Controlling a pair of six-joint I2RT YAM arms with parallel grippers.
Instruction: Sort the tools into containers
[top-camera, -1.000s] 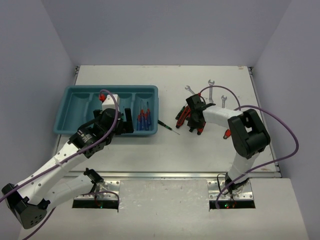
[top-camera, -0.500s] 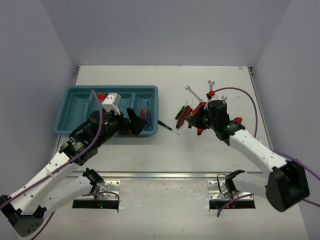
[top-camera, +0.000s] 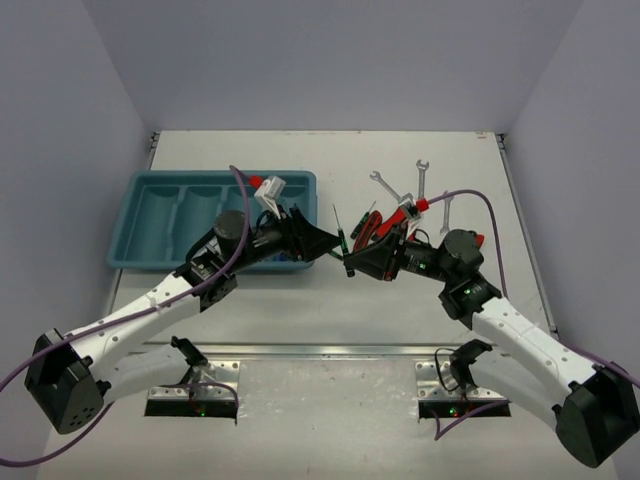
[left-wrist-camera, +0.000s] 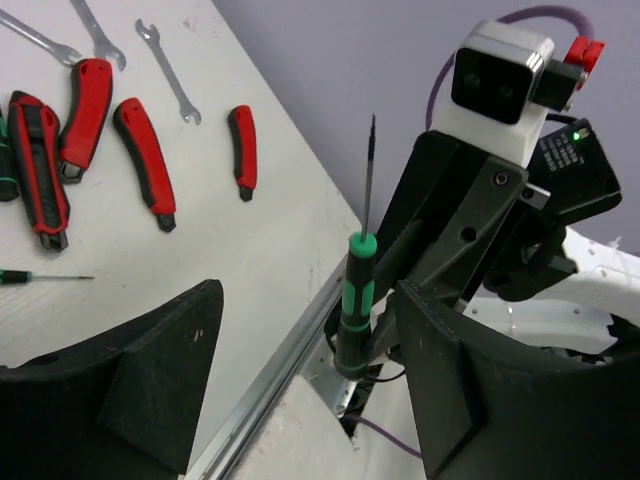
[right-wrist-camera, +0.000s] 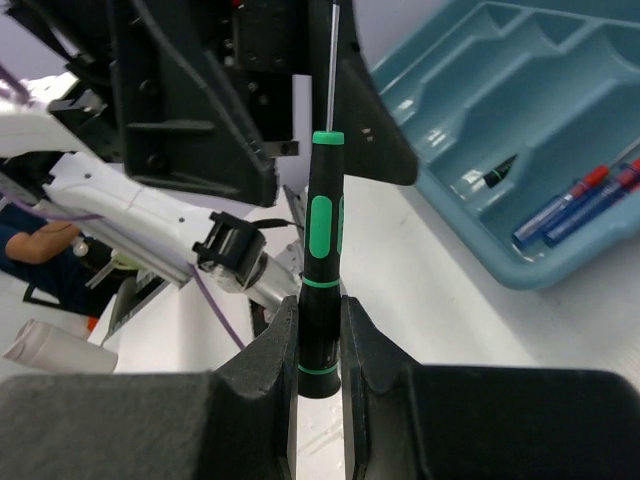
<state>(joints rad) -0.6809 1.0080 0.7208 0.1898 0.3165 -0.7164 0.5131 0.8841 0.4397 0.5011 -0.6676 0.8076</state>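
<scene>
Screwdriver (right-wrist-camera: 322, 230) stands clamped in right gripper (right-wrist-camera: 320, 318), just beside left gripper (left-wrist-camera: 308, 310).

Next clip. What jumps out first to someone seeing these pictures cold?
The right tool grips a black-and-green screwdriver upright above the middle of the table, tip up. The left tool faces it with jaws wide, as if for a handover. At the left sits the teal tray; red-handled utility knives and wrenches lie right of centre.
</scene>
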